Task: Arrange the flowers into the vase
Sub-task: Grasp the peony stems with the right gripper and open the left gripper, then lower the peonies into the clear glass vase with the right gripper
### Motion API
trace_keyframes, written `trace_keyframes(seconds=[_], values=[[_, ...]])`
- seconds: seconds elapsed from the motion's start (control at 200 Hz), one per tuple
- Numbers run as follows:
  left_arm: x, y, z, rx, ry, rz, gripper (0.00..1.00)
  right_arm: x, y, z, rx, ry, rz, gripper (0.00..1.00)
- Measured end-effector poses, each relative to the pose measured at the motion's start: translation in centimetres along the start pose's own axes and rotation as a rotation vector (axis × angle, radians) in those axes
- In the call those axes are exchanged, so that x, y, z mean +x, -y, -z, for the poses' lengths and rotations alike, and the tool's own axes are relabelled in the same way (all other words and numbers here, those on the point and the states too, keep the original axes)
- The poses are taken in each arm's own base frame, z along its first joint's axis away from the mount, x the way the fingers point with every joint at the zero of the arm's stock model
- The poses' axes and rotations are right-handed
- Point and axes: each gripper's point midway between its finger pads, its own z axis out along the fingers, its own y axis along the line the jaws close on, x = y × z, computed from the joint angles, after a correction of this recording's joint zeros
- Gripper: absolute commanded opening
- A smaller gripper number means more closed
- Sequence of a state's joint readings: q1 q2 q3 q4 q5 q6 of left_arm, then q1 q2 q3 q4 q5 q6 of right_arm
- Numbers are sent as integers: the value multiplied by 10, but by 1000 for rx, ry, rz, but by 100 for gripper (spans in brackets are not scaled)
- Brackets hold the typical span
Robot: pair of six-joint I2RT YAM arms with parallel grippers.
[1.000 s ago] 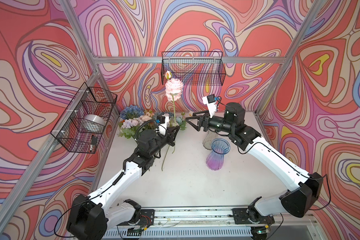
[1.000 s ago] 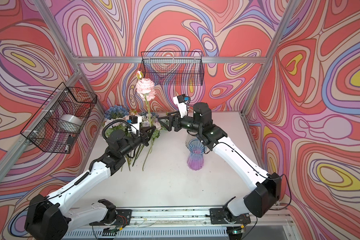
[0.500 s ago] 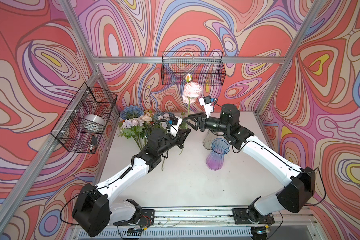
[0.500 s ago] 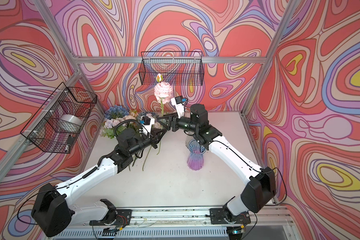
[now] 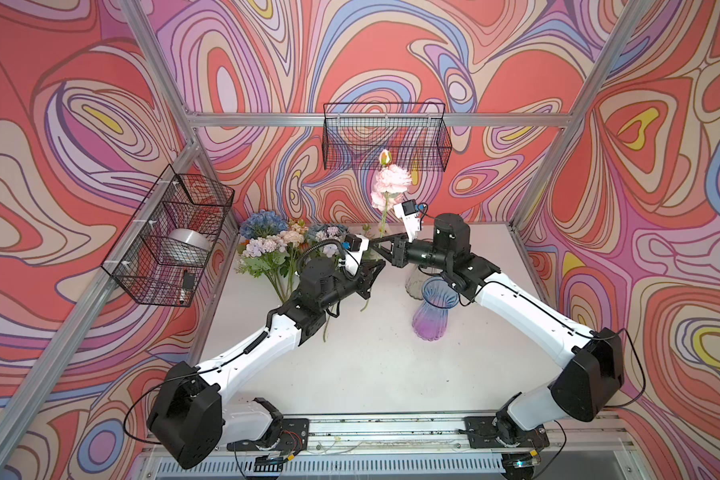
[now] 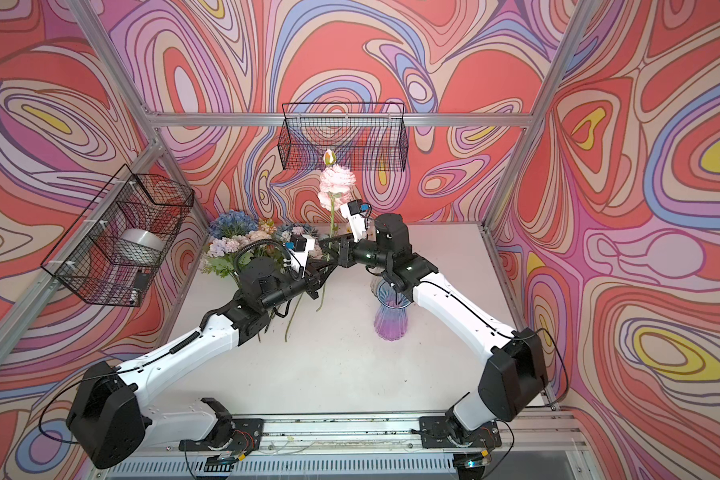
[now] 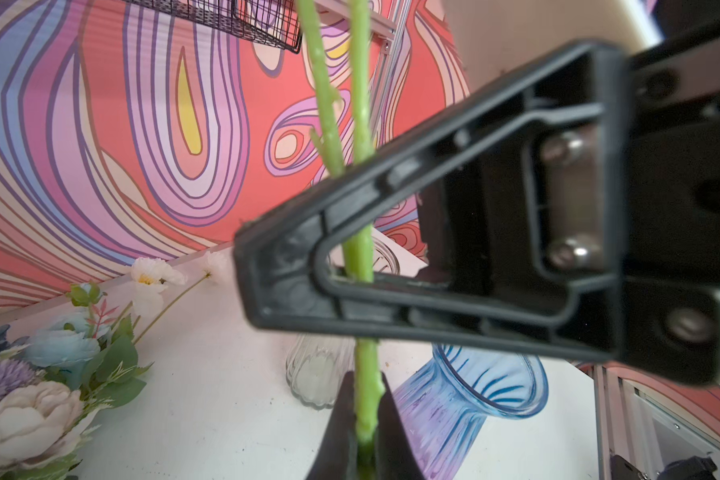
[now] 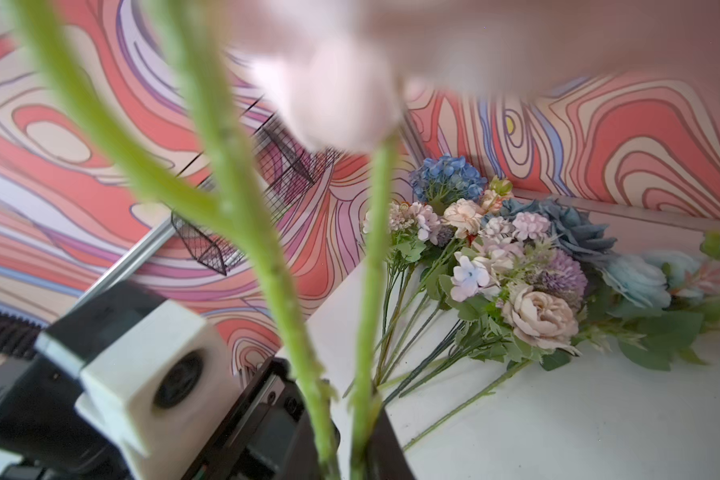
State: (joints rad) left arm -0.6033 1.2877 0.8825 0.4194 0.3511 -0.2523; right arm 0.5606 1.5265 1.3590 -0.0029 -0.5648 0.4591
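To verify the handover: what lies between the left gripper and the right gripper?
Only a short stretch of the artificial pink rose's green stem, gripped by the left gripper, with the right gripper closing on it; the left wrist view shows it.

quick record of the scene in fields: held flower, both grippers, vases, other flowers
held flower: pink rose with long green stem, upright
left gripper: shut on the stem, low
right gripper: closing on the stem, higher up
target: blue-to-purple ribbed glass vase, upright, no flowers inside
behind it: clear ribbed glass vase
other flowers: bunch lying at back left of white table
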Motion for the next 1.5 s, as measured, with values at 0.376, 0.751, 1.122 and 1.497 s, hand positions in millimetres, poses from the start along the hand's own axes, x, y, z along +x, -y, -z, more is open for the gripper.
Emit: trace_keyframes(seconds=[0.376, 0.751, 1.122, 1.497], values=[[-8, 1, 5, -10, 23, 66, 100, 9, 24, 5, 126, -6, 28, 0], [-82, -4, 18, -148, 109, 132, 100, -89, 14, 53, 440, 144, 180, 0], [18, -34, 14, -218, -35, 248, 100, -98, 45, 125, 823, 204, 322, 0], [23, -32, 3, -177, -21, 294, 100, -107, 55, 160, 1006, 239, 407, 0]])
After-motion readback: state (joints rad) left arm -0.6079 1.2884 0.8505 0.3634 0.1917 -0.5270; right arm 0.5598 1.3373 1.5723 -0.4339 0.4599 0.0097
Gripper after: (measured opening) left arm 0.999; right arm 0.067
